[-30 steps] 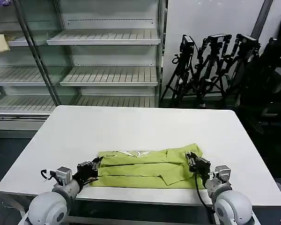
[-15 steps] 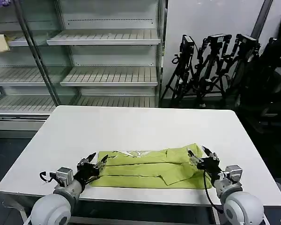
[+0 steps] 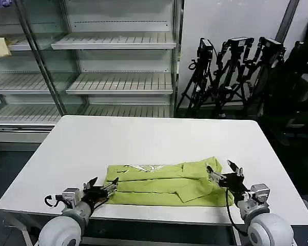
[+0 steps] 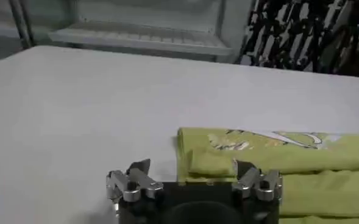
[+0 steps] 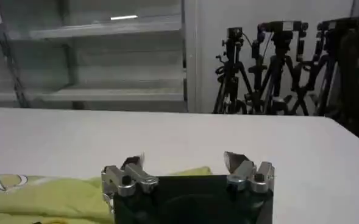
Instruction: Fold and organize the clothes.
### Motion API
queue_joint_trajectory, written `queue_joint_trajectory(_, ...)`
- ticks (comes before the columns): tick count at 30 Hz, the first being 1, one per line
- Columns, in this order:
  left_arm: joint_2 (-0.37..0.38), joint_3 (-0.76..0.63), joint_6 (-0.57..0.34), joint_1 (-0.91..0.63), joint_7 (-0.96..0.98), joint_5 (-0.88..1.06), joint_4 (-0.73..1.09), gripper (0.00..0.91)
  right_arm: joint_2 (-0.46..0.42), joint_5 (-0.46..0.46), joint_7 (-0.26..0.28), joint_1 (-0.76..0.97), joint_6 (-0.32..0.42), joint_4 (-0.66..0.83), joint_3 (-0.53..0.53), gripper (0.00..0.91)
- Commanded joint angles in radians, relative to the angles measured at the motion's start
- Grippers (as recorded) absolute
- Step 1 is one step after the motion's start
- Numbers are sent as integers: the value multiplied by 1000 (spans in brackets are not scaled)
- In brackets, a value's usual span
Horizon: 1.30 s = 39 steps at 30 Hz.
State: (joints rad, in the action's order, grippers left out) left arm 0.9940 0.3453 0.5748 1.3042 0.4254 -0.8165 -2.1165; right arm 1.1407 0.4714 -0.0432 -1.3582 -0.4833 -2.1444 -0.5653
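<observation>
The lime T-shirt (image 3: 164, 183) lay folded into a long band near the front edge of the white desk (image 3: 143, 138). The left gripper (image 3: 103, 187) hung at its left end and the right gripper (image 3: 227, 172) at its right end, both with jaws apart and holding nothing

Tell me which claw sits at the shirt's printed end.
The left claw, open by the T-shirt end bearing the white print; the right claw is open at the plain end.
</observation>
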Motion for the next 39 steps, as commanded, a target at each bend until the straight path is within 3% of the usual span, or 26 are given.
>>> queue_joint_trajectory(1,14,-10,1,-11,34,-42,19,907,6,-31,5,-9,3,-8,-4,907)
queue_joint_trajectory(14,23,-31,2,-29,79,-34,40,907,4,-44,15,-11,6,-4,0,907)
queue_joint_trajectory(25,16,-66,1,9,70,107,8,907,1,-44,21,-7,7,3,5,907)
queue_joint_trajectory(26,16,-69,1,11,64,130,9,645,1,-44,21,-7,8,4,5,907)
queue_joint_trajectory(27,16,-74,1,11,56,140,12,292,0,-44,21,-6,8,4,6,907)
queue_joint_trajectory(28,15,-76,1,12,48,153,16,10,-4,-43,22,-6,8,4,5,907)
queue_joint_trajectory(39,18,-97,1,4,34,183,8,20,-8,-42,24,-14,11,4,-2,907)
